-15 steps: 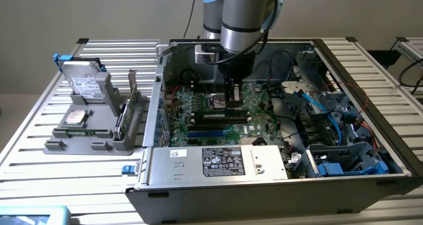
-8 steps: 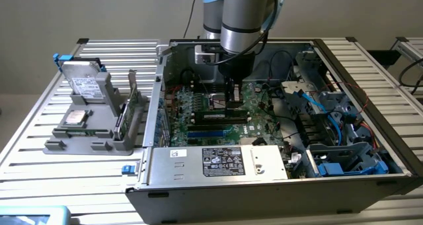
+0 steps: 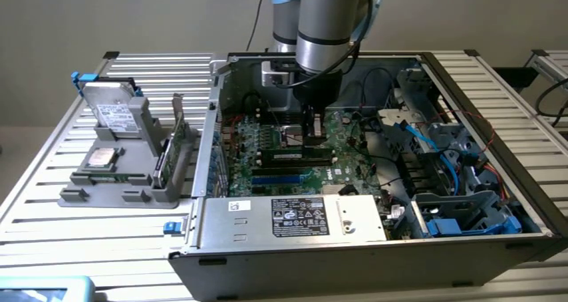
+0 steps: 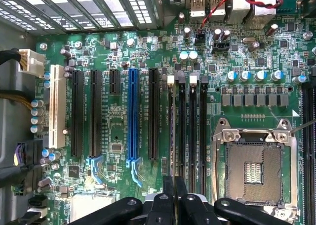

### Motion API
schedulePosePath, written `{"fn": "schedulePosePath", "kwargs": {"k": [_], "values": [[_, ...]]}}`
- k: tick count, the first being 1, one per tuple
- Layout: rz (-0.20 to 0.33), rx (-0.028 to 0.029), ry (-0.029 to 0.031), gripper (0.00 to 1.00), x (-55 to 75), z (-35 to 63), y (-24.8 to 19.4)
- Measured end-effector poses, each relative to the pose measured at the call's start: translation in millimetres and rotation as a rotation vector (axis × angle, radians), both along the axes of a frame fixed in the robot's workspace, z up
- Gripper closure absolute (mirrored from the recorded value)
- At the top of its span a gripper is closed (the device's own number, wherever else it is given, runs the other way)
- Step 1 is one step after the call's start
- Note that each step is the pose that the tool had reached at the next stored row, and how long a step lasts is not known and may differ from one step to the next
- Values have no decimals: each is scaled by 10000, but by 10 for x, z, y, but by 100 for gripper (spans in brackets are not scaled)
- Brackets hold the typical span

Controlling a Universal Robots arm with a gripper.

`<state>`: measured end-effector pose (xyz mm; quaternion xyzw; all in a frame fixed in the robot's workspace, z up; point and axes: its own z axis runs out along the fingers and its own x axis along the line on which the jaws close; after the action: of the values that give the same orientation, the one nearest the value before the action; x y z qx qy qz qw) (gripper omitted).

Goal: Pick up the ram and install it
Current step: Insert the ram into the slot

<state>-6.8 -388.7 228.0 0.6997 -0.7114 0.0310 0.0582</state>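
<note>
While the arm point(image 3: 324, 22) is reaching straight down into the open computer case point(image 3: 293, 269), the tool point(image 3: 312, 134) is hanging just over the motherboard point(image 3: 249, 149), about mid-case. In the wrist view the fingers point(image 4: 168, 198) are sitting pressed together, narrow, with hardly any gap. Cannot tell if anything is pinched between them.

The ram point(image 3: 299, 157) is standing on edge inside the case, right under the tool. It is showing as a thin dark stick with pale labels, running along the memory slots point(image 4: 181, 121). Cannot tell if the tool is touching it or if it is fully seated. In the wrist view the fingertips are pointing at those black memory slots, which are lying between a blue card slot point(image 4: 132, 116) and the open processor socket point(image 4: 252, 170).

A silver power supply box point(image 3: 293, 217) with a label is sitting inside the case along its near wall. Blue cables point(image 3: 426, 137) are trailing through the case on the exterior view's right.

Outside the case, on the exterior view's left, a gray holder point(image 3: 116, 194) is resting on the slatted desk point(image 3: 36, 212). It is carrying a hard drive point(image 3: 116, 112) and a green card with a metal bracket point(image 3: 177, 139), both well apart from the tool.
</note>
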Motion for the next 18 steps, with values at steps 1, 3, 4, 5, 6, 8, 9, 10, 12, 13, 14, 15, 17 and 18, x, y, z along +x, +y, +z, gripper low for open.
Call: {"fn": "schedulePosePath", "kwargs": {"k": [1, 3, 4, 5, 6, 8, 9, 10, 12, 13, 14, 15, 17, 18], "values": [[0, 0, -1, 87, 0, -1, 0], [1, 1, -1, 87, 0, -1, 0], [2, 2, -1, 87, 0, -1, 0], [4, 3, -2, 87, 0, -1, 0], [5, 5, -2, 87, 0, 0, 0], [7, 1, -2, 87, -1, 2, -5], [7, 1, -2, 87, -1, 2, -8], [9, 2, -2, 87, 0, 2, -12], [8, 2, -2, 87, 0, 2, -13], [8, 2, -2, 87, -1, 2, -13], [10, 2, -5, 87, 0, 2, -13], [9, 2, -5, 87, -1, 2, -13], [8, 3, -8, 87, -3, -1, -13], [8, 4, -10, 87, -3, -6, -13]]}}
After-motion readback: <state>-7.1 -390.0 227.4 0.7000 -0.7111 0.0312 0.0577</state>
